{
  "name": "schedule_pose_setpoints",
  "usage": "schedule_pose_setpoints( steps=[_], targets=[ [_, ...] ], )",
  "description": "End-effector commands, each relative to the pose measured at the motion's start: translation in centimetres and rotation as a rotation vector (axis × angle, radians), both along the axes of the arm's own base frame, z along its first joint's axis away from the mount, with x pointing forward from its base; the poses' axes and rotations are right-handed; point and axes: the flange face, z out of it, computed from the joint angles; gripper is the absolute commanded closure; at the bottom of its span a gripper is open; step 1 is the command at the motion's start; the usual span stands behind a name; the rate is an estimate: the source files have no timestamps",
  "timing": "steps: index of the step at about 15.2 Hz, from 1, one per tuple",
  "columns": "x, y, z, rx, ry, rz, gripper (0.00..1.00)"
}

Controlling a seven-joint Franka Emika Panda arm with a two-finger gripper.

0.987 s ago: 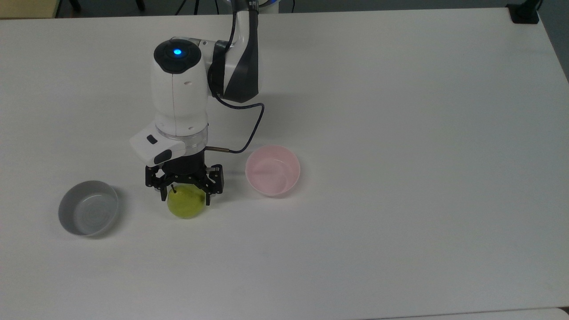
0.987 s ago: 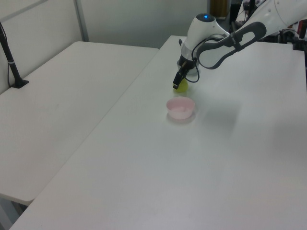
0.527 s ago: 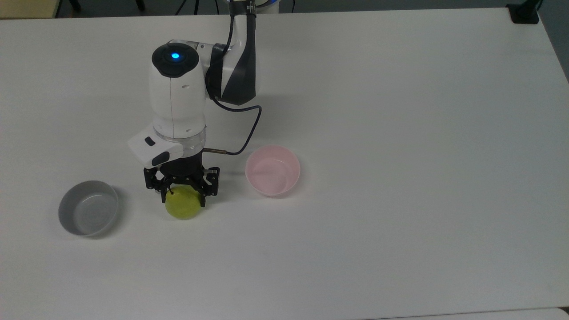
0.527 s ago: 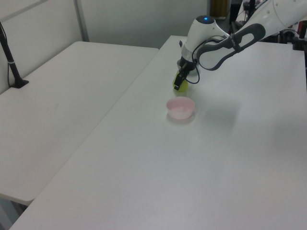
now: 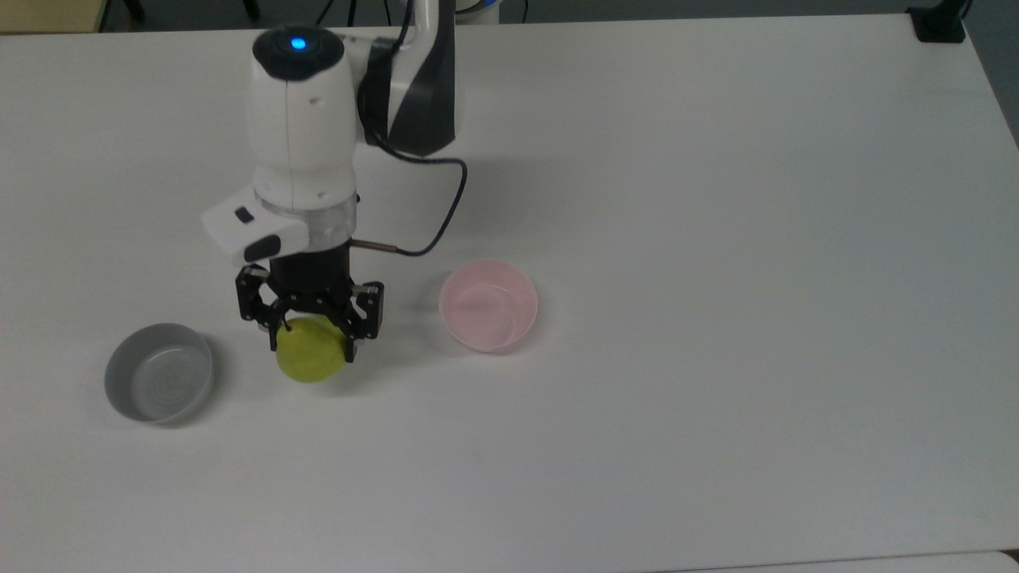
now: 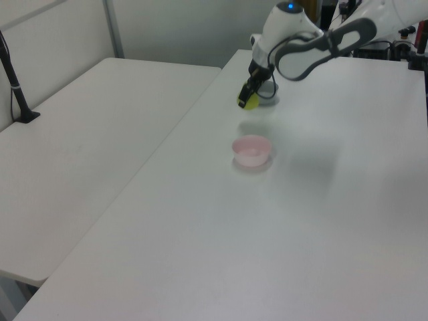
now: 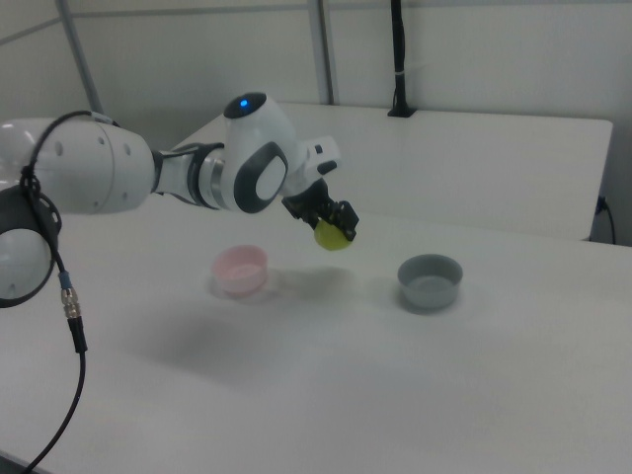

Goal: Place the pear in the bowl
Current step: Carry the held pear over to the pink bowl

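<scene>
White tabletop [image 5: 716, 239]: black two-finger gripper [image 5: 312, 333] clamps the yellow-green pear [image 5: 309, 354] aloft; pale pink bowl [image 5: 488, 305] sits near the top view's middle.

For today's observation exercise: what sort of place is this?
Probably a robotics lab: a robot arm whose hand holds a pear above plain white tables, with partition walls behind.
</scene>
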Motion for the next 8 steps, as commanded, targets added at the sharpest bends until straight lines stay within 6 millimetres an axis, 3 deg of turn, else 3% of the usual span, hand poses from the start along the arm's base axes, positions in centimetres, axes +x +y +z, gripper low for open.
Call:
schedule_pose_setpoints(
  steps=[1, 4, 6, 8],
  targets=[
    [-2.1, -0.1, 5.9, 0.008, 0.021, -0.032, 0.55],
    [-3.1, 1.0, 8.4, 0.020, 0.041, -0.027, 0.55],
    [-3.8, 2.4, 8.9, 0.029, 0.073, -0.013, 0.55],
    [-4.5, 5.7, 8.6, 0.042, 0.102, -0.002, 0.55]
  ],
)
